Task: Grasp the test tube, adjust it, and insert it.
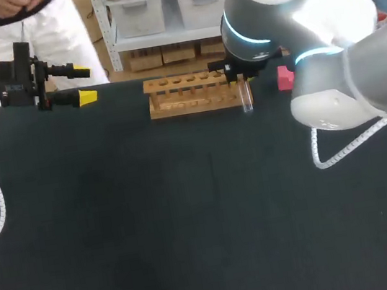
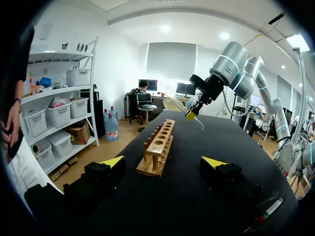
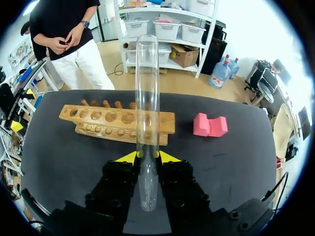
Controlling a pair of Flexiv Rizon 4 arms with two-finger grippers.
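Your right hand [image 3: 147, 158] grips the clear glass test tube [image 3: 147, 88], tilted in the air near the end of the drilled wooden rack [image 3: 98, 118]. I judge 1 of 3 steps done; straightening and insertion remain. Your left hand [image 2: 163, 163] is wide open, empty.

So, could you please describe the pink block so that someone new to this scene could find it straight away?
Start from the black table and find the wooden test tube rack near its far edge. Just beyond the rack's right end, apart from it, sits the pink block: the only pink thing there, with a notch cut into it.
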